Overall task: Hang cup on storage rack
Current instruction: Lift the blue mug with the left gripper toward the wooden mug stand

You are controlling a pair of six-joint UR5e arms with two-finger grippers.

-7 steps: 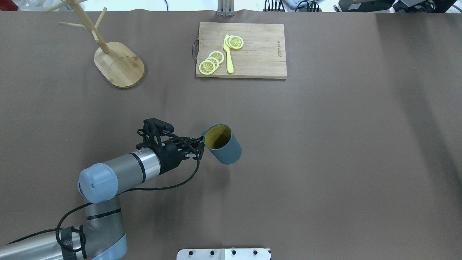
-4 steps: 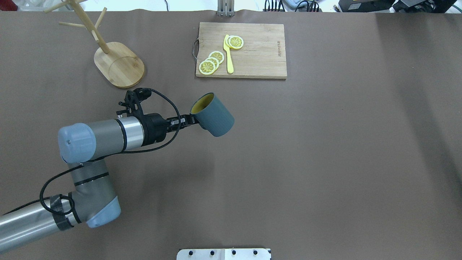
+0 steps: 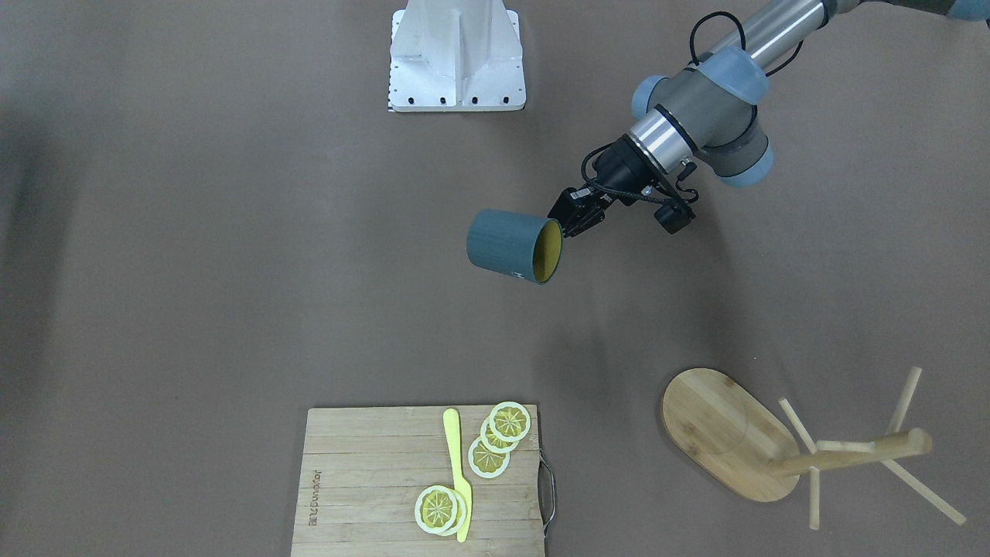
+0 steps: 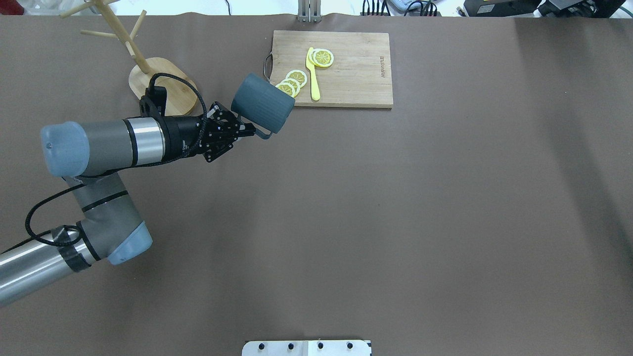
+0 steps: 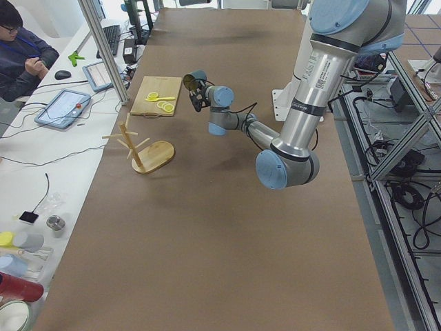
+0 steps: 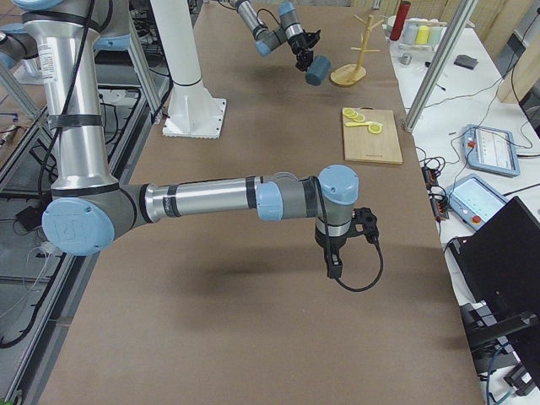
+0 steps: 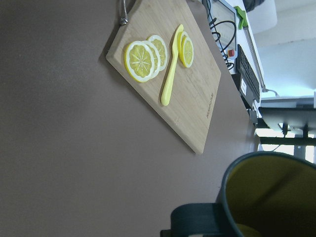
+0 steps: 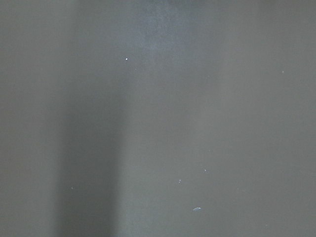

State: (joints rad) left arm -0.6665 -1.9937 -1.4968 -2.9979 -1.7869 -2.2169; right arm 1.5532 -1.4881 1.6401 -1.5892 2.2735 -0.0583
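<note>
Slate-blue ribbed cup with yellow interior [image 4: 262,103] airborne, tipped sideways just ahead of left jaws, which are clamped on its handle side, likely orienting loop for a peg. Bamboo mug-tree rack [image 3: 723,429] off to their side. Right jaws: empty, can't tell if open or closed.

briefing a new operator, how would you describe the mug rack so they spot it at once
On the brown table, look at the far corner on the robot's left, left of the bamboo cutting board. The storage rack has an oval bamboo base, an upright post and thin angled pegs; the board is flat and rectangular.
</note>
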